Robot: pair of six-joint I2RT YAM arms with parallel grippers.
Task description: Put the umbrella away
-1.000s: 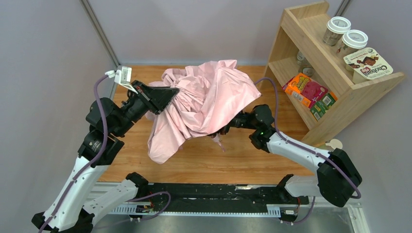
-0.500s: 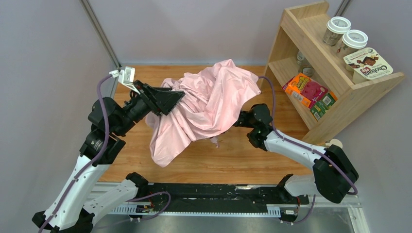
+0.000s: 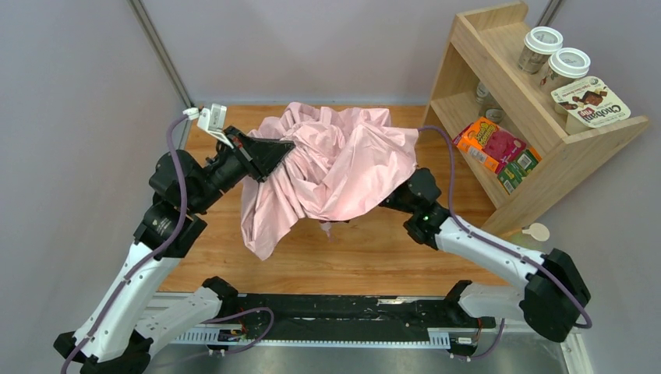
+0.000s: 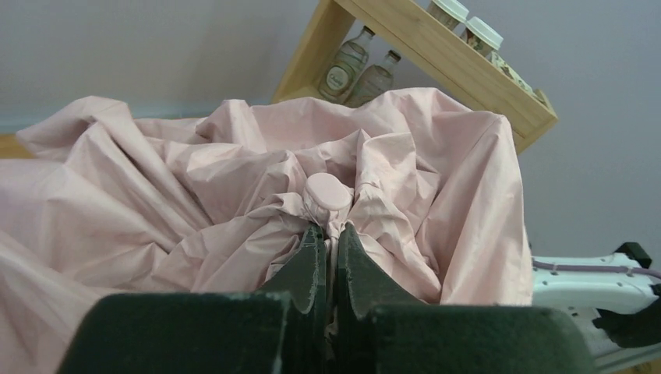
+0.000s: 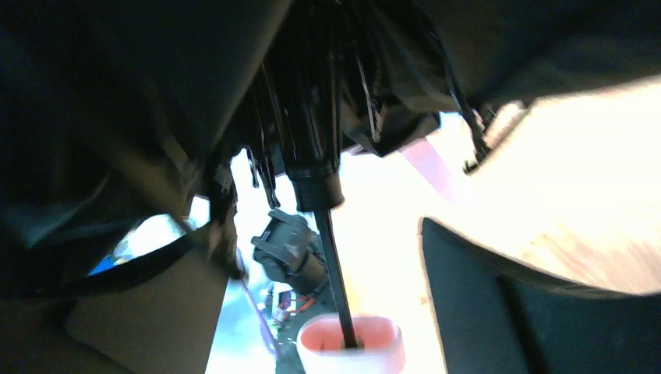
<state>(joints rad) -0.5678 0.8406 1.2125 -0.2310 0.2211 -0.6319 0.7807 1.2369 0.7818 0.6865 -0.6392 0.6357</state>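
Observation:
The umbrella [image 3: 343,160] lies as a crumpled pale pink canopy over the middle of the wooden table [image 3: 390,249]. My left gripper [image 3: 274,149] comes in from the left and is shut on a fold of pink fabric just below the round top cap [image 4: 327,195], as the left wrist view shows [image 4: 329,234]. My right gripper [image 5: 323,257] is tucked under the canopy's right edge and hidden from above. Its jaws stand open, wide apart. The dark shaft [image 5: 334,257] and pink-rimmed handle [image 5: 351,347] sit between them, untouched. Dark ribs [image 5: 312,101] hang overhead.
A wooden shelf [image 3: 514,101] stands at the right back with jars [image 3: 555,56] on top and snack packs [image 3: 499,148] on its lower level. Bottles [image 4: 360,72] show in the shelf behind the canopy. A black rail [image 3: 327,312] runs along the near edge.
My left gripper shut on fabric by the top cap. My right gripper opened and let go of the handle. The canopy's folds shifted.

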